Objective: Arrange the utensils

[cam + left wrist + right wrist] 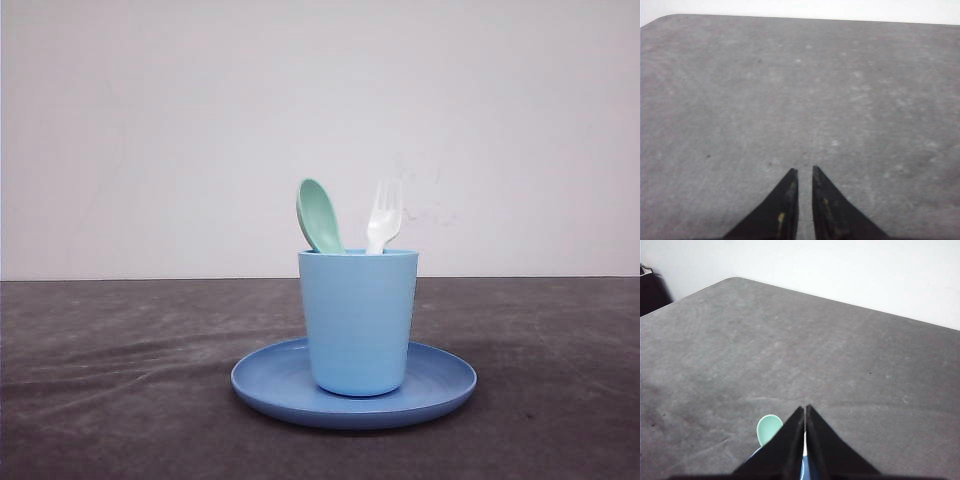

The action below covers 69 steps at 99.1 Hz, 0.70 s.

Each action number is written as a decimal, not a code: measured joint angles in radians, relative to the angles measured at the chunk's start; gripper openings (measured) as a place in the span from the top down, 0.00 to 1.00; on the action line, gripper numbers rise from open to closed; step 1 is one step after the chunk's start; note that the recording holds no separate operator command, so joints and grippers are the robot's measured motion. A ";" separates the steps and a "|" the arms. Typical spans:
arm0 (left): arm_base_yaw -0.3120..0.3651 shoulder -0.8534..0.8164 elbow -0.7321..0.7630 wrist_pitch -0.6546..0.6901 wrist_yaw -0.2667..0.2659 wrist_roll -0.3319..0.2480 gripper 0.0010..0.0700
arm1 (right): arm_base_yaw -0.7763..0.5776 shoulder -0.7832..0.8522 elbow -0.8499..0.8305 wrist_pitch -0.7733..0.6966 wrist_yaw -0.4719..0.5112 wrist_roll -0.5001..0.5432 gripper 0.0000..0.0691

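The mint-green spoon (320,215) and the white fork (384,214) stand upright, heads up, in the light blue cup (358,320), which rests on the round blue plate (268,385). My right gripper (805,408) is shut with nothing in it, above the cup. Beside its fingers the spoon (769,430) bowl shows, and through the slit between them I see a sliver of white fork (804,444) and blue cup (804,467). My left gripper (804,170) hangs over bare grey table (800,90), its jaws nearly together with a thin slit and nothing between them.
The dark grey table (110,380) stretches wide on both sides of the plate. A white wall stands behind it. The table's rounded far corner (732,280) and a dark object (652,292) beyond it show in the right wrist view.
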 joint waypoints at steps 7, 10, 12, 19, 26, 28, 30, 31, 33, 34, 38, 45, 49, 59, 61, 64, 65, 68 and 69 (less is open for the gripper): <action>0.012 -0.025 -0.023 0.003 0.000 0.001 0.98 | 0.000 0.000 0.000 0.000 0.000 0.000 0.99; 0.016 -0.035 -0.031 0.004 0.000 0.001 0.98 | 0.000 0.000 0.000 0.000 0.000 0.000 0.99; 0.018 -0.042 -0.034 0.006 0.001 0.002 0.98 | 0.000 0.000 0.000 0.000 0.000 0.000 0.99; 0.021 -0.063 -0.038 0.019 0.002 0.002 0.98 | 0.000 0.000 0.000 0.000 0.000 0.000 0.99; 0.021 -0.086 -0.041 0.026 0.001 0.002 0.98 | 0.000 0.000 0.000 0.000 0.000 0.000 0.99; 0.022 -0.090 -0.041 0.027 0.002 0.002 0.98 | 0.000 0.000 0.000 0.000 0.000 0.000 0.99; 0.022 -0.094 -0.042 0.027 0.002 0.003 0.98 | 0.000 0.000 0.000 0.000 0.000 0.000 0.99; 0.022 -0.095 -0.042 0.027 0.002 0.003 0.98 | 0.000 0.000 0.000 0.000 0.000 0.000 0.99; 0.022 -0.096 -0.042 0.027 0.002 0.005 0.98 | 0.000 0.000 0.000 0.000 0.000 0.000 0.99; 0.022 -0.096 -0.042 0.027 0.001 0.006 0.98 | 0.000 0.000 0.000 0.000 0.000 0.000 0.99; 0.022 -0.096 -0.042 0.027 0.001 0.006 0.98 | 0.000 0.000 0.000 0.000 0.000 0.000 0.99; 0.022 -0.096 -0.042 0.027 0.002 0.008 0.98 | 0.000 0.000 0.000 0.000 0.000 0.000 0.99; 0.022 -0.096 -0.042 0.027 0.002 0.008 0.98 | 0.000 0.000 0.000 0.000 0.000 0.000 0.99; 0.022 -0.096 -0.042 0.027 0.002 0.009 0.98 | 0.000 0.000 0.000 0.000 0.000 0.000 0.99; 0.022 -0.096 -0.042 0.027 0.002 0.009 0.98 | 0.000 0.000 0.000 0.000 0.000 0.000 0.99; 0.022 -0.096 -0.042 0.027 0.002 0.009 0.98 | 0.000 0.000 0.000 0.000 0.000 0.000 0.99; 0.022 -0.096 -0.042 0.027 0.002 0.009 0.98 | 0.000 0.000 0.000 0.000 0.000 0.000 0.99; 0.022 -0.096 -0.042 0.027 0.002 0.009 0.98 | 0.000 0.000 0.000 0.000 0.000 0.000 0.99; 0.022 -0.096 -0.042 0.027 0.002 0.009 0.98 | 0.000 0.000 0.000 0.000 0.000 0.000 0.99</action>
